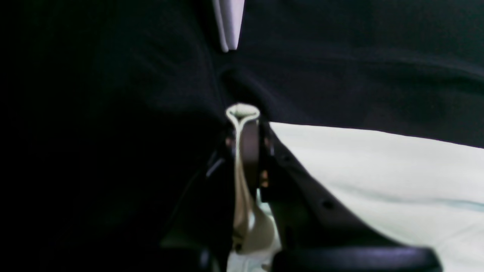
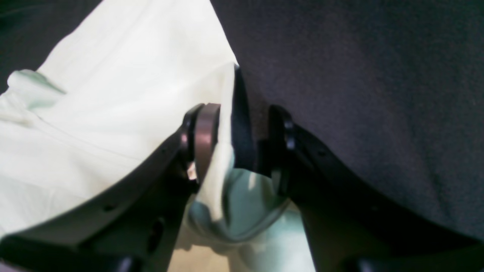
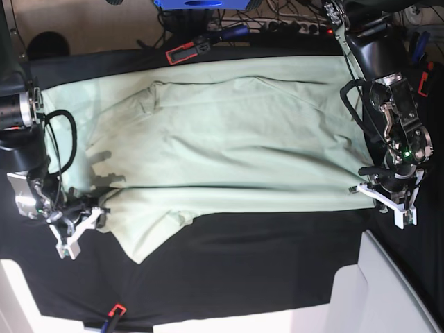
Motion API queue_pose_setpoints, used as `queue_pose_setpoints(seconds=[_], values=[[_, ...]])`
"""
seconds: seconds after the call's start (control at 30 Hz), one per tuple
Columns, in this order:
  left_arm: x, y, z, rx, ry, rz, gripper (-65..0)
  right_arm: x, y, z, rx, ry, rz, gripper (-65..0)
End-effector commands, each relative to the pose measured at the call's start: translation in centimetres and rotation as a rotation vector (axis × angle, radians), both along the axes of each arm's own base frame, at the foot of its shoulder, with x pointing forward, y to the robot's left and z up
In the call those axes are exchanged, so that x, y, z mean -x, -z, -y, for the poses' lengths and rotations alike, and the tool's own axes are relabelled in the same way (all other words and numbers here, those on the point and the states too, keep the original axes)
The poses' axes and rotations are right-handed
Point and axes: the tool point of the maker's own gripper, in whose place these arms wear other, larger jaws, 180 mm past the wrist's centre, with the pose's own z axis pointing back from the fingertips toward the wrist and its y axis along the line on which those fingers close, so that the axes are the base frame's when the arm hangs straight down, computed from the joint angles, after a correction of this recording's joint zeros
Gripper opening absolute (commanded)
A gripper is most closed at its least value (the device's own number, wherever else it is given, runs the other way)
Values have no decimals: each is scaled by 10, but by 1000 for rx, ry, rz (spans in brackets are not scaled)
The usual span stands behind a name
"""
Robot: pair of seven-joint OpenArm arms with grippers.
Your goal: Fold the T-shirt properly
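Base view: T-shirt (image 3: 229, 146) spread flat mid-counter (image 3: 263, 270), black cloth bare along near edge | left pincer (image 1: 242, 124) clamped on hem fold | right pincer (image 2: 242, 128) parted, fabric between jaws

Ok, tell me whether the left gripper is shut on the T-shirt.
Yes, the left gripper pinches a pale fold of the T-shirt between closed fingers.

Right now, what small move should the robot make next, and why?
Probably open the left gripper too. It is pinched on the T-shirt edge, while the right gripper stands parted around its fold, and the shirt lies flat on the table cloth.
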Motion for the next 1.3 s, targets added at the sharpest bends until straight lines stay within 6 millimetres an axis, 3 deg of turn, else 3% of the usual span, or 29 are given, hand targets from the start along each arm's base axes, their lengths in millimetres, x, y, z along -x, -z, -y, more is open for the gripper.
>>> queue_pose_setpoints(seconds=[0.0, 0.3, 0.53, 0.77, 1.07, 1.13, 1.2, 1.27], values=[[-10, -20, -9, -32, -9, 58, -650, -23, -24, 4, -5, 8, 70, -447], [-10, -20, -10, -36, -9, 54, -650, -26, -26, 14, 49, 28, 1, -445], [-10, -20, -10, -36, -9, 54, -650, -29, -26, 11, 164, -57, -17, -443], [-10, -20, -9, -35, -8, 54, -650, -27, -25, 26, 255, -26, -78, -441], [-10, -20, -9, -31, -8, 56, -650, -22, -19, 20, 297, -67, -116, -448], [-10, -20, -9, -31, -8, 56, -650, -21, -18, 21, 297, -67, -119, -512], [-10, -20, -9, -31, -8, 56, -650, -21, -18, 21, 297, -67, -119, -650], [-10, -20, -9, -31, -8, 56, -650, -21, -19, 21, 298, -62, -120, -622]])
